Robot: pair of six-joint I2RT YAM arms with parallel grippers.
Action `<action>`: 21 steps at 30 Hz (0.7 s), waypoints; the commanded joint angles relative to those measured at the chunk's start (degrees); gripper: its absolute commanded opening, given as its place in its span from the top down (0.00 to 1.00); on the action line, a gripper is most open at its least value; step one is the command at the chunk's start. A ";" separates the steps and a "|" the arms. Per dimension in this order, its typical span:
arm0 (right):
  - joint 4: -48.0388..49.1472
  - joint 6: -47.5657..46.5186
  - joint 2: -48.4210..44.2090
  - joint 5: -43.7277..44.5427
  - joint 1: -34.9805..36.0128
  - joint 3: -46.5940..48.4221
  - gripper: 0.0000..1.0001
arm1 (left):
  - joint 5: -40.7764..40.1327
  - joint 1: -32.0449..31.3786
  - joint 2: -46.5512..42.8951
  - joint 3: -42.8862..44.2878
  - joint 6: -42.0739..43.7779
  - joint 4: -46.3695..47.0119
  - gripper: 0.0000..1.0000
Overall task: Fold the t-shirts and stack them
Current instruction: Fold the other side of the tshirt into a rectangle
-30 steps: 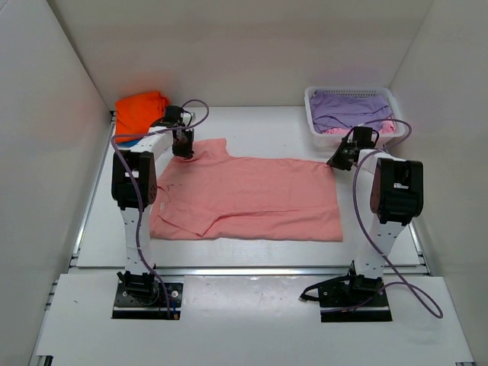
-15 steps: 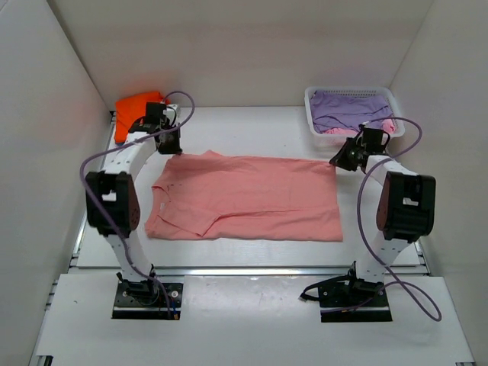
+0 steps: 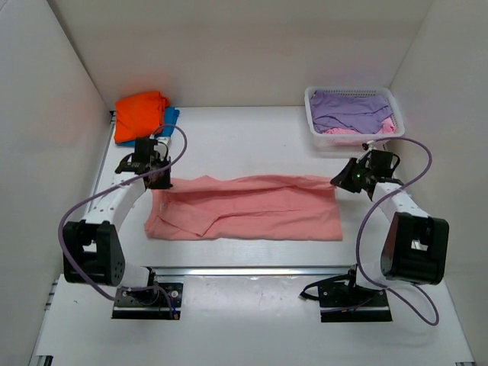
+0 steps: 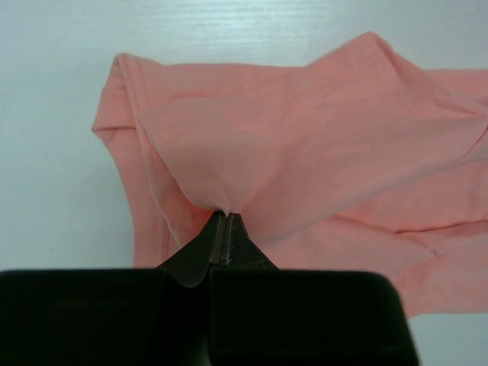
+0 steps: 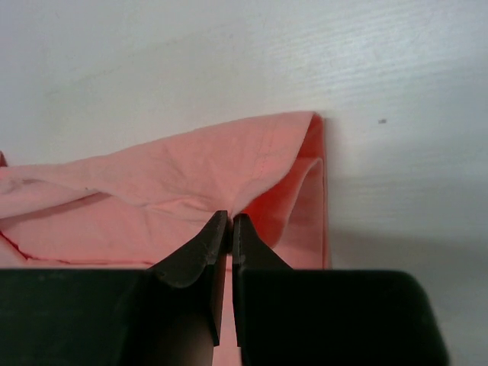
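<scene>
Tightly, left end effector [image 4: 226,218] and right end effector [image 5: 231,220] clamp salmon-pink t-shirt [image 3: 252,207]; underside hidden.

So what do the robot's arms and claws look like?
The left arm and right arm are white links with chunky black joints, on black base plates. A loose purple cable loops along each. The left claw and right claw are black, two fingers tapering to thin tips.

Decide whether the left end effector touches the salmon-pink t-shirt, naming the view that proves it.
Touching. The left wrist view shows the left end effector pinching a fold of the salmon-pink t-shirt between its closed tips.
</scene>
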 commanded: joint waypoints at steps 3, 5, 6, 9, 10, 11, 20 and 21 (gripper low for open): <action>-0.21 -1.93 -6.42 -2.11 -2.18 -5.38 1.00 | -2.81 -0.23 -9.08 -5.83 -0.40 1.09 1.00; -0.65 -1.93 -8.18 -2.12 -2.88 -6.79 1.00 | -2.81 -0.32 -10.40 -7.32 -0.66 1.26 1.00; -0.91 -2.28 -8.97 -2.12 -3.14 -7.67 1.00 | -4.03 -0.50 -11.19 -8.02 -0.84 1.26 1.00; -4.86 -2.81 -10.91 -0.10 -4.11 -8.46 1.00 | -6.32 -0.50 -13.13 -10.04 -2.68 1.00 1.00; -7.57 -2.46 -11.44 1.47 -3.94 -7.77 1.00 | -6.76 -0.15 -14.09 -10.75 -2.95 0.91 1.00; -9.42 -2.63 -11.70 2.36 -3.76 -7.76 1.00 | -7.72 -0.06 -14.71 -11.89 -3.99 1.17 1.00; -16.13 2.11 -22.94 9.65 -2.71 -9.61 0.64 | -11.95 0.03 -22.80 -19.46 -7.69 4.25 0.60; -15.86 2.11 -23.13 9.92 -2.27 -9.52 0.60 | -11.43 -0.14 -22.89 -19.46 -7.69 3.99 0.59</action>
